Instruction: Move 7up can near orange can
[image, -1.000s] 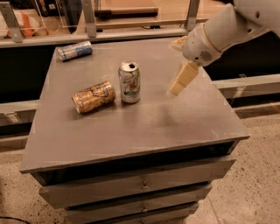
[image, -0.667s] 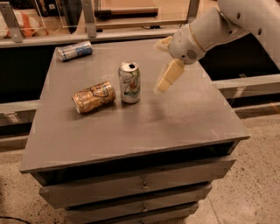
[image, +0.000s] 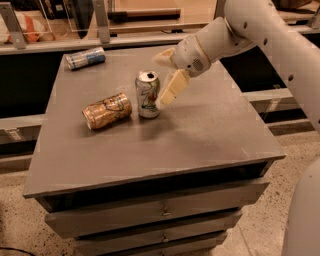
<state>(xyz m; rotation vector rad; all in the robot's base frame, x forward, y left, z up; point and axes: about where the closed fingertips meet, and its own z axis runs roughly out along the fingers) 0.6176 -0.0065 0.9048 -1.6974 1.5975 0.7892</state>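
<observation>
1. I saw the 7up can (image: 148, 95) upright on the table (image: 210, 130) — the orange can (image: 107, 111) lay on its side just beside it, at its 9 o'clock.
2. The gripper (image: 162, 80) hung at the 7up can's 3 o'clock — fingers spread, grasping nothing.

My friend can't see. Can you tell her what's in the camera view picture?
A white robot arm's open claw reaches down right beside an upright 7up can on a grey table. An orange can lies on its side just left of it, and a blue-and-silver can lies at the far left corner.
</observation>
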